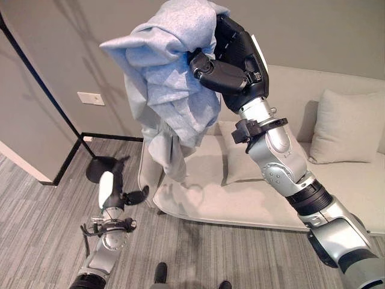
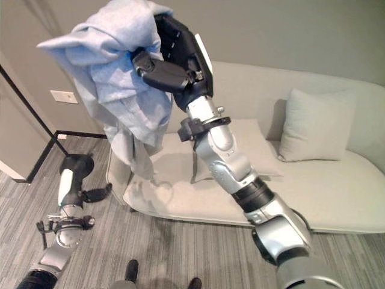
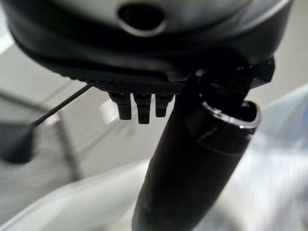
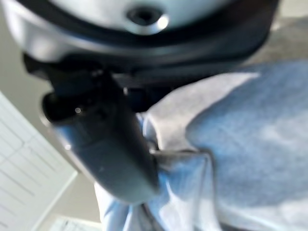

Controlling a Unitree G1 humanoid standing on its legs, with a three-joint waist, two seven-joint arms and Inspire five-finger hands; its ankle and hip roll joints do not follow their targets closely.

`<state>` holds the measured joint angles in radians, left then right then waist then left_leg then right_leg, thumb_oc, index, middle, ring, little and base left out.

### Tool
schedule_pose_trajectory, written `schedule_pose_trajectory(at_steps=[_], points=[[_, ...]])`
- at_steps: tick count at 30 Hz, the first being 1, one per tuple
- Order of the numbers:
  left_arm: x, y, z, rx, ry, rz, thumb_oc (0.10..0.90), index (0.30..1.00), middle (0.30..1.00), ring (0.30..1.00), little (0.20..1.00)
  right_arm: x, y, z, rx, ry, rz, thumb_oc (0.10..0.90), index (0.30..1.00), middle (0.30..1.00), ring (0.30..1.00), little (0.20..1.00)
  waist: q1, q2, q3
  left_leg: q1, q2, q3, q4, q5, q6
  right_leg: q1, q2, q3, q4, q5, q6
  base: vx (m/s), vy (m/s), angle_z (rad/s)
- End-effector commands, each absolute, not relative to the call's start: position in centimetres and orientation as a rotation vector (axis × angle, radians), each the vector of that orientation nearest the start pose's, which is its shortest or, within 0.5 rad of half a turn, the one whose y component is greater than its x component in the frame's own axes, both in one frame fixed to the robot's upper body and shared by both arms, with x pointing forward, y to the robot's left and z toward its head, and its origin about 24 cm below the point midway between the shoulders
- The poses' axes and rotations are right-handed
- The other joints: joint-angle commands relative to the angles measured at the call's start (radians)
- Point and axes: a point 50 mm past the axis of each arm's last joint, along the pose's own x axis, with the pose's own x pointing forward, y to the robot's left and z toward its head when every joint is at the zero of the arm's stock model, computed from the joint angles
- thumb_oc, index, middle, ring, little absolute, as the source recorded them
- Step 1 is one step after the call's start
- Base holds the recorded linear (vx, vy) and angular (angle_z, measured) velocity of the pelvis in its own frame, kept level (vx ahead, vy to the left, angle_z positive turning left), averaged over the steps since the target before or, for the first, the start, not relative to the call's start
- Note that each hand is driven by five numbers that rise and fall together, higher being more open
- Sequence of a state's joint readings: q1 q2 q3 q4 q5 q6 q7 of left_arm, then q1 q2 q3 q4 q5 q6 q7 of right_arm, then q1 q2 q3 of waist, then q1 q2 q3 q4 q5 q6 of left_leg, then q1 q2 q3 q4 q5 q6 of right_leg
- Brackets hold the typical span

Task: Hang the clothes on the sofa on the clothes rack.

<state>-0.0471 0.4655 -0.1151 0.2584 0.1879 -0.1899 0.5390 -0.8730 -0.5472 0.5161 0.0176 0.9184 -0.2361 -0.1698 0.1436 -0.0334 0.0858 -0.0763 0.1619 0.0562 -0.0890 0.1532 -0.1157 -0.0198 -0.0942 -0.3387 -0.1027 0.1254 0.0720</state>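
While the right hand [image 1: 231, 57] grips the blue garment [image 1: 168, 90] high above the sofa's [image 1: 252, 198] left end, fingers curled into the bunched cloth, hanging remains undone; the left hand [image 1: 111, 192] hangs low, fingers seemingly relaxed and empty; its wrist view shows a thin black rod [image 3: 62, 103], perhaps the rack.

Light blue garment [image 1: 165, 66]; beige sofa [image 1: 337, 186]; grey striped carpet [image 1: 36, 229].
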Motion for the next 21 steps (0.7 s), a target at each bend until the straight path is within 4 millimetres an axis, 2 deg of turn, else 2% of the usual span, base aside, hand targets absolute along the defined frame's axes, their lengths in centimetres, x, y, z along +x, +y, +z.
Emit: schedule_pose_trajectory(at_steps=[1,6,8,12,13,14,15,18,20,21], points=[[26.3,24.8,8.8,0.85,-0.419,0.42,0.8,0.9,0.9,0.9,0.9,30.2,-8.9,31.8,0.373,-0.874,0.633,0.4,0.3,0.3,0.3,0.3,0.011,-0.013,-0.155,-0.03,0.036,0.038,0.002,-0.06,-0.027,0.067,-0.046,-0.027,0.015,-0.17,0.048,-0.01,0.001,-0.13],[25.2,25.1,10.2,0.94,-0.502,0.434,0.8,0.9,0.9,0.9,0.9,29.9,-9.3,31.2,0.383,-0.868,0.644,0.4,0.3,0.3,0.3,0.3,0.011,-0.01,-0.158,-0.025,0.039,0.045,0.002,-0.064,-0.027,0.065,-0.047,-0.021,0.015,-0.167,0.051,-0.01,0.0,-0.09],[24.9,24.4,10.2,0.902,-0.523,0.418,0.8,0.9,0.9,0.9,0.9,29.8,-9.2,30.8,0.417,-0.858,0.659,0.4,0.3,0.3,0.3,0.3,0.01,-0.011,-0.159,-0.025,0.04,0.046,0.002,-0.063,-0.027,0.063,-0.046,-0.02,0.015,-0.166,0.051,-0.01,-0.018,-0.04],[25.7,21.5,8.4,0.698,-0.452,0.276,0.8,0.9,0.9,0.9,0.9,29.2,-8.1,30.6,0.444,-0.847,0.721,0.4,0.3,0.3,0.3,0.3,0.001,-0.013,-0.157,-0.023,0.043,0.051,0.002,-0.063,-0.027,0.066,-0.042,-0.016,0.015,-0.169,0.049,0.0,0.0,0.0],[25.7,21.5,8.4,0.697,-0.453,0.276,0.8,0.9,0.9,0.9,0.9,29.2,-8.2,30.6,0.443,-0.848,0.721,0.4,0.3,0.3,0.3,0.3,0.001,-0.013,-0.157,-0.026,0.042,0.05,0.002,-0.059,-0.026,0.063,-0.043,-0.017,0.015,-0.165,0.049,-0.03,-0.025,0.0],[26.1,17.7,7.4,0.394,-0.38,0.109,0.8,0.9,0.9,0.9,0.9,29.1,-6.9,30.6,0.459,-0.833,0.76,0.4,0.3,0.3,0.3,0.3,-0.007,-0.013,-0.153,-0.026,0.042,0.048,0.002,-0.058,-0.025,0.064,-0.041,-0.016,0.015,-0.165,0.047,-0.04,-0.012,0.0],[26.2,17.7,7.4,0.393,-0.38,0.108,0.8,0.9,0.9,0.9,0.9,29.1,-6.9,30.6,0.459,-0.834,0.76,0.4,0.3,0.3,0.3,0.3,-0.008,-0.013,-0.154,-0.03,0.041,0.047,0.002,-0.055,-0.024,0.061,-0.042,-0.017,0.015,-0.162,0.047,-0.03,-0.023,0.0],[26.4,14.0,6.3,0.198,-0.305,-0.06,0.8,0.9,0.9,0.9,0.9,28.8,-5.2,30.7,0.503,-0.815,0.816,0.4,0.3,0.3,0.3,0.3,-0.02,-0.014,-0.153,-0.029,0.04,0.051,0.002,-0.055,-0.02,0.061,-0.041,-0.013,0.015,-0.159,0.046,0.0,0.0,0.0],[26.6,12.3,5.6,0.163,-0.265,-0.129,0.8,0.9,0.9,0.9,0.9,28.5,-4.3,30.7,0.537,-0.8,0.853,0.4,0.3,0.3,0.3,0.3,-0.028,-0.017,-0.154,-0.03,0.039,0.052,0.002,-0.056,-0.018,0.058,-0.041,-0.009,0.015,-0.157,0.046,0.0,-0.008,-0.04],[27.1,10.7,4.9,0.203,-0.239,-0.177,0.8,0.9,0.9,0.9,0.9,28.1,-3.5,31.0,0.58,-0.8,0.891,0.4,0.3,0.3,0.3,0.3,-0.041,-0.018,-0.157,-0.029,0.038,0.057,0.002,-0.057,-0.017,0.057,-0.042,-0.005,0.015,-0.157,0.046,-0.01,-0.013,-0.12]])
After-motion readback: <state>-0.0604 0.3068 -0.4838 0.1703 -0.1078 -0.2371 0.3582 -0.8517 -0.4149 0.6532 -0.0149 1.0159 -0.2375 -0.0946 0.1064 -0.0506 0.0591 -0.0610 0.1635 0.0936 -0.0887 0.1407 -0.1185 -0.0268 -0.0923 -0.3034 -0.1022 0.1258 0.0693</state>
